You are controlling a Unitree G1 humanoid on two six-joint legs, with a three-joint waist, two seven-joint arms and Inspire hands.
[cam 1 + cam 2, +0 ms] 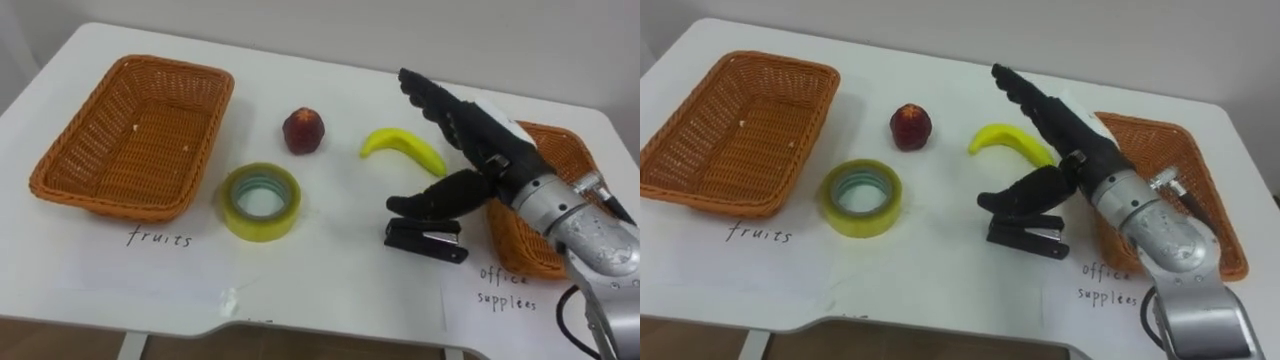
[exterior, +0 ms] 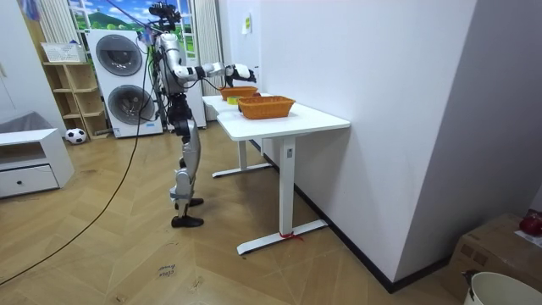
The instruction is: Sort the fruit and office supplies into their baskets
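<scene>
1. Stapler (image 1: 425,240), black, lies flat on the white bench (image 1: 330,60) near the front edge. It is just left of the right wicker basket (image 1: 562,150) and not in it.
2. We judge the sorting barely begun. The left wicker basket (image 1: 140,140) is bare, and the part of the right one that we can see past the arm holds nothing. All four items lie out on the bench between the baskets.
3. Everything is left to do. The peach (image 1: 303,130) and the banana (image 1: 405,147) must go to the fruit basket, and the roll of yellow tape (image 1: 261,201) and the stapler to the other.
4. Our right hand (image 1: 495,150) holds nothing. Its fingers (image 1: 435,100) are straight and set well apart from the thumb.
5. The fingers reach out above the banana's right end. The thumb points left just over the stapler's top, though we cannot tell whether it touches.
6. The stapler therefore sits below the thumb. We take it to be the item being reached for, and we think the hand must come lower before it can close.
</scene>
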